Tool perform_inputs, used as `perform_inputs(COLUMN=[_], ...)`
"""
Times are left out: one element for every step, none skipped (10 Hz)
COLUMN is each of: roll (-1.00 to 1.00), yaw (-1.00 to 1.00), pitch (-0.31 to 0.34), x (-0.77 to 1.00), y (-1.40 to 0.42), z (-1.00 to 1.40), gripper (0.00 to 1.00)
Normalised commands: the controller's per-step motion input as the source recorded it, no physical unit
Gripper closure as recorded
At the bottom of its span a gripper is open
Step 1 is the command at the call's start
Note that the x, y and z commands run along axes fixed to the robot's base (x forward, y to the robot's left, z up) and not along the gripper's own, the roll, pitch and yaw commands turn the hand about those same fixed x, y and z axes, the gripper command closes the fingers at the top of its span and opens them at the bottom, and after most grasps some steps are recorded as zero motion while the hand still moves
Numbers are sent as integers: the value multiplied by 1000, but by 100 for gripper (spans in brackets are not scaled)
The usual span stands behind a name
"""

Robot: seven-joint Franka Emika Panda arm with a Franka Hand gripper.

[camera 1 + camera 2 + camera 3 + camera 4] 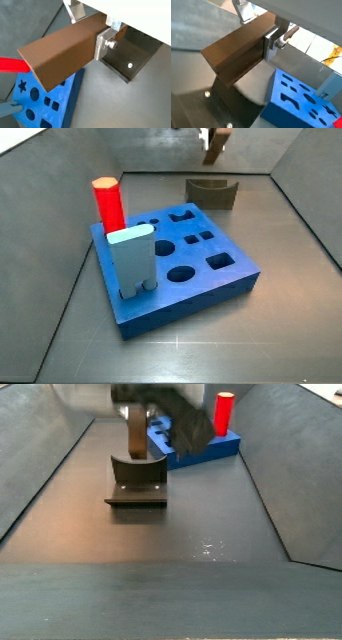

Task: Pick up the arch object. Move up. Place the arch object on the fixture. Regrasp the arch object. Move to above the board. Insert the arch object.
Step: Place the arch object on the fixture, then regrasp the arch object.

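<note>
End effector (100,42) clenched on arch object (60,52), raised above the fixture (211,191) | pick-up and lift judged done | left: fixture placement, regrasp, insertion into board (201,263)

My gripper (107,40) holds the arch object (60,52) above the fixture (211,192), which stands behind the board (201,253) in a side view

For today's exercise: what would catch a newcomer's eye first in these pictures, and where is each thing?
The red cylinder stands upright at a back corner of the blue board in a side view, beside a pale blue block. In a wrist view the gripper grips the brown arch object, above the dark fixture.
</note>
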Motion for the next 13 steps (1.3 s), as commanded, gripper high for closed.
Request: perform_inputs(roll=[-661,-493,-326,-213,-186,-169,-121,-106,-106,-107,-108,0,-40], yaw=[-154,-179,-190,-187,-177,-164,-138,-115,-98,-73,-65,0,4], pitch=[177,134,101,49,17,-6,-26,-34,-33,-33,-32,0,128], x=[159,166,174,181,145,117,90,74,74,74,74,0,0], y=[141,143,142,131,113,92,87,59,56,52,50,0,0], z=[-1000,-1000,-1000,-953,-734,-524,-396,-400,-400,-399,-399,0,1000], gripper=[100,100,100,100,100,100,100,100,100,100,100,0,0])
